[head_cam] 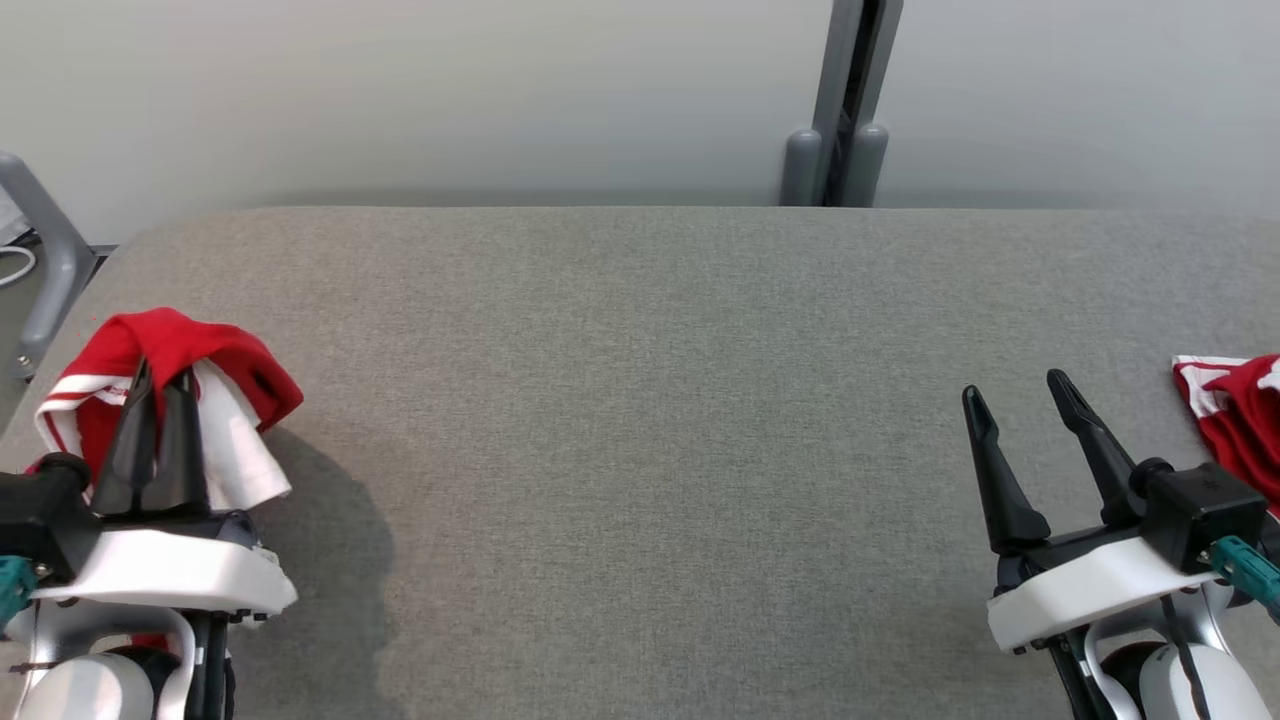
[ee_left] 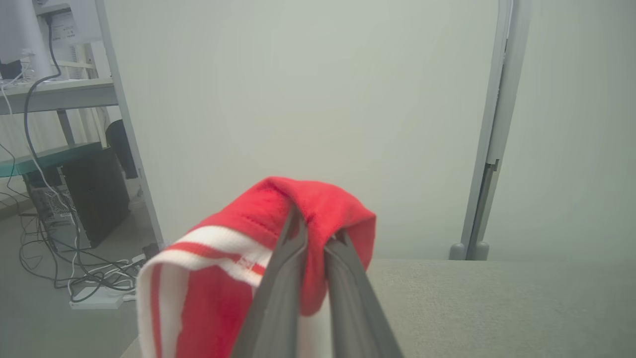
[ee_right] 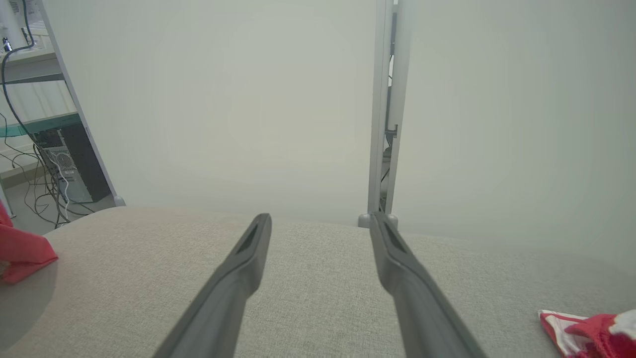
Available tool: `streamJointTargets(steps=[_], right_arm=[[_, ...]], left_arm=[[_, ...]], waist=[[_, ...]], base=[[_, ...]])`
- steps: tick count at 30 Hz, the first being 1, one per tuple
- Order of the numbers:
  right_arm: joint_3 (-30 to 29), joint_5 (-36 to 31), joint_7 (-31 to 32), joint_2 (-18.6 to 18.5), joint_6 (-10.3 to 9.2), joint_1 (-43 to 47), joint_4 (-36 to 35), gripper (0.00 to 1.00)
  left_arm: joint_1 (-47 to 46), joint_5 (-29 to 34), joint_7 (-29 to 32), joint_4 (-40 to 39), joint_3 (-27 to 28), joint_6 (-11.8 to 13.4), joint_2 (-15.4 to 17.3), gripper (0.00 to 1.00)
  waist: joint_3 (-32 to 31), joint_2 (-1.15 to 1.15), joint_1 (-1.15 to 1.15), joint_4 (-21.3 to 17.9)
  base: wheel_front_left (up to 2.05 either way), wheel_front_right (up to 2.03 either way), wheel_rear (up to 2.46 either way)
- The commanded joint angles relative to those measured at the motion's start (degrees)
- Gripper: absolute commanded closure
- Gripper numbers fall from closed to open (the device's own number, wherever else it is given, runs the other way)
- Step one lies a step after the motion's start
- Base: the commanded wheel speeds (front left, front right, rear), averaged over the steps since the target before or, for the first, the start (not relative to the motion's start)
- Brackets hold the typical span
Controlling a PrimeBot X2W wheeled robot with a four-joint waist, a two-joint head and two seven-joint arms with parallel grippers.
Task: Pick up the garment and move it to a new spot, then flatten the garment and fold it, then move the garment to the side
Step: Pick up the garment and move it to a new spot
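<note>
A red garment [head_cam: 235, 365] with white stripes and a white part hangs bunched from my left gripper [head_cam: 163, 375] over the left front corner of the grey table [head_cam: 640, 400], casting a shadow beneath it. In the left wrist view the left gripper [ee_left: 318, 229] is shut on a fold of the garment [ee_left: 233, 248], which drapes over the fingertips. My right gripper [head_cam: 1018, 392] stands open above the table at the right with nothing between its fingers. In the right wrist view the right gripper [ee_right: 320, 221] points at the far wall, and the garment [ee_right: 22, 248] shows at the left edge.
A second red and white cloth [head_cam: 1235, 410] lies crumpled at the table's right edge, just right of my right gripper, and the cloth [ee_right: 591, 333] also sits low right in the right wrist view. A grey post [head_cam: 845, 110] stands behind the table. A desk, computer and cables [ee_left: 64, 209] are off to the left.
</note>
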Motion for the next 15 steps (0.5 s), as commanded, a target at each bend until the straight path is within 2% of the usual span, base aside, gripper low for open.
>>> streamJointTargets(steps=[1,9,15], right_arm=[[0.0,0.3,0.0,-0.2,0.01,-0.2,-0.5,0.00],[0.2,0.8,0.2,-0.2,0.01,-0.5,-1.4,0.00],[0.1,1.6,-0.5,-0.2,0.01,-0.9,-1.5,0.00]], left_arm=[[-0.1,0.4,0.2,-0.5,-0.5,-0.1,-0.1,1.00],[-2.4,1.4,0.8,-1.8,-5.2,-2.0,-1.4,1.00],[-4.6,2.1,1.3,-1.3,-10.4,-4.2,-3.6,1.00]], waist=[[0.3,0.00,0.00,-1.2],[2.2,0.00,0.00,-6.2],[4.1,0.00,0.00,-11.7]], base=[[0.00,0.00,0.00],[0.00,0.00,0.00],[0.00,0.00,0.00]])
